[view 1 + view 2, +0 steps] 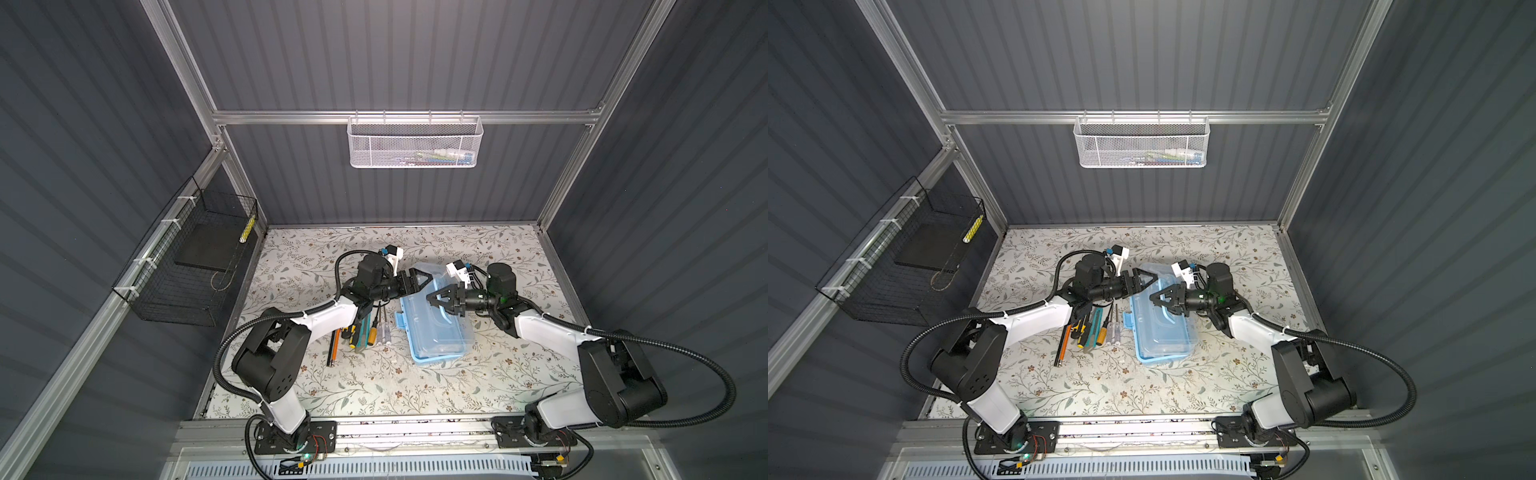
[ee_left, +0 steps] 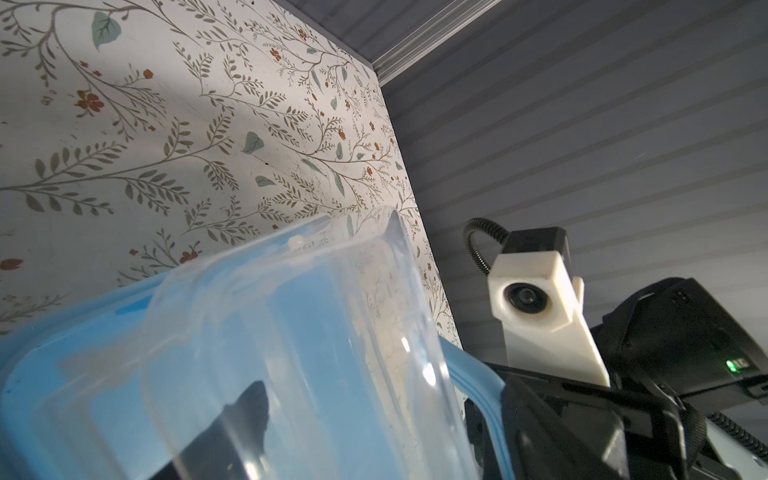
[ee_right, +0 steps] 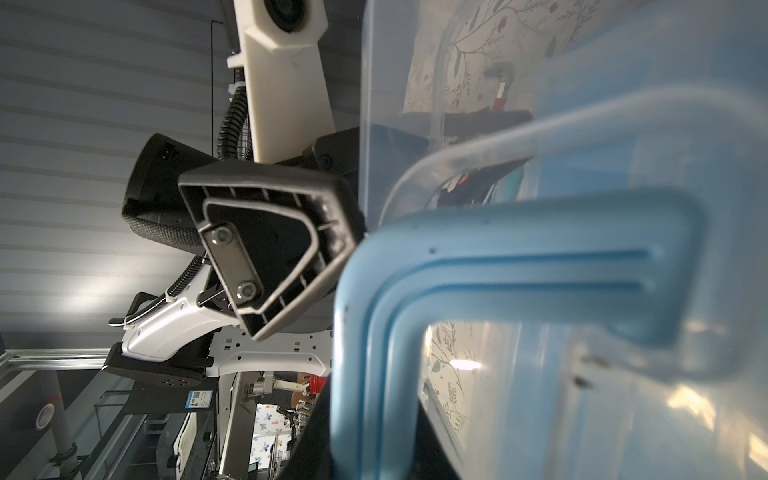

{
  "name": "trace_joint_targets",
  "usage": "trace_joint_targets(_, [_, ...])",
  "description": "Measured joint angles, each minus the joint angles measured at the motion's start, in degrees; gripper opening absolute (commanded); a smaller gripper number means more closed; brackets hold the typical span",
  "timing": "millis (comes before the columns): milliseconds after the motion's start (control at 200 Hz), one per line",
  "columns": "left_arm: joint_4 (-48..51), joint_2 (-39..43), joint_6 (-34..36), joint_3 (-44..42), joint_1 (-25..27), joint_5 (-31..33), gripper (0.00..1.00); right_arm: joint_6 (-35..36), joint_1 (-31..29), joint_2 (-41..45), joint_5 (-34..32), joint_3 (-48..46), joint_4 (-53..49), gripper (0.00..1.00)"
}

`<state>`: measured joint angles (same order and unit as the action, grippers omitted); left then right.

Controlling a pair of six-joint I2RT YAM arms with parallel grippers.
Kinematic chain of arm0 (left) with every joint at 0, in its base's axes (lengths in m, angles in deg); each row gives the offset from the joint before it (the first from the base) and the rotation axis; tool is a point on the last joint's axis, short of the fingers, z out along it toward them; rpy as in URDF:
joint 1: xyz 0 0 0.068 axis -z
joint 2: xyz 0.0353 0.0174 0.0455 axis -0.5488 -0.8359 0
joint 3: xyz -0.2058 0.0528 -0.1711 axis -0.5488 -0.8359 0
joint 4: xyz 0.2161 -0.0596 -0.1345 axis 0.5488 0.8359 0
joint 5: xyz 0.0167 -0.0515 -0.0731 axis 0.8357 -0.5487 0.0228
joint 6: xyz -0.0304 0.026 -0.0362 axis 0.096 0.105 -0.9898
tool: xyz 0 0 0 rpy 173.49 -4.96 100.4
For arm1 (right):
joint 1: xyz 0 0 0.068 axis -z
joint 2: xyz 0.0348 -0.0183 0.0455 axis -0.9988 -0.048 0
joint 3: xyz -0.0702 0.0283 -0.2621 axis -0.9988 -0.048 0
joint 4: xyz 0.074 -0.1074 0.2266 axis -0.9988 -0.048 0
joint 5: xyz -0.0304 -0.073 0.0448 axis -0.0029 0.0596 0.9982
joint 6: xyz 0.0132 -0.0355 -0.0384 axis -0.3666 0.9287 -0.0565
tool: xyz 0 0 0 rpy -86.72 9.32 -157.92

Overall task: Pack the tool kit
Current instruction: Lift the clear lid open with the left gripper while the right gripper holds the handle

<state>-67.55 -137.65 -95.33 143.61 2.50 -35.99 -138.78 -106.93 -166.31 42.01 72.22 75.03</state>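
Note:
The tool kit's light-blue box (image 1: 446,338) (image 1: 1167,340) lies mid-table in both top views, its clear lid (image 2: 270,332) tipped up slightly on the side facing my left arm. My right gripper (image 1: 434,300) (image 3: 374,440) is shut on the lid's blue handle (image 3: 519,266). My left gripper (image 1: 423,279) (image 1: 1152,277) stands open at the lid's far end. One of its fingers (image 2: 237,428) shows through the clear plastic. Screwdrivers (image 1: 372,334), a teal utility knife (image 1: 1096,320) and thin pencils (image 1: 331,353) lie left of the box, partly under my left arm.
A white mesh basket (image 1: 413,143) hangs on the back rail. On the left wall is a black wire basket (image 1: 187,270). The floral table (image 1: 374,390) has dark walls on three sides. Both arm bases sit on the front rail.

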Motion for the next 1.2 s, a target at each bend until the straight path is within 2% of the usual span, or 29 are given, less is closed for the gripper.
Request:
trace_joint_targets(135, [-0.7,-0.3,-0.1,0.0,0.0,-0.3,0.88,1.1,0.3,0.1,0.1,0.2,-1.3,0.02])
trace_joint_targets(275, [-1.5,-1.0,-0.2,0.0,0.1,-0.6,0.88,2.8,0.5,0.2,0.1,1.0,-4.2,0.12])
trace_joint_targets(340, [-1.9,-1.3,-0.4,0.0,0.1,-0.7,0.88,3.6,0.5,0.2,0.1,1.5,-5.4,0.25])
trace_joint_targets(430, [-2.6,-1.7,-0.8,0.0,0.1,-0.7,0.87,5.0,0.6,0.2,0.2,2.0,-6.5,0.36])
trace_joint_targets(625, [-3.5,-2.3,-1.4,-0.1,0.1,-0.6,0.87,7.6,0.7,1.2,0.4,3.7,-9.9,0.56])
trace_joint_targets(740, [-4.3,-2.7,-1.6,-0.1,0.2,-0.8,0.87,10.0,1.2,2.6,-0.3,4.5,-13.5,0.65])
trace_joint_targets(916, [-4.9,-2.7,-1.6,-0.1,0.3,-1.3,0.87,15.8,2.1,5.2,-3.8,7.6,-24.1,0.71])
trace_joint_targets(1201, [-4.3,-2.7,-1.6,1.7,0.7,-1.4,0.87,22.7,3.6,10.4,-12.2,10.8,-38.3,0.74])
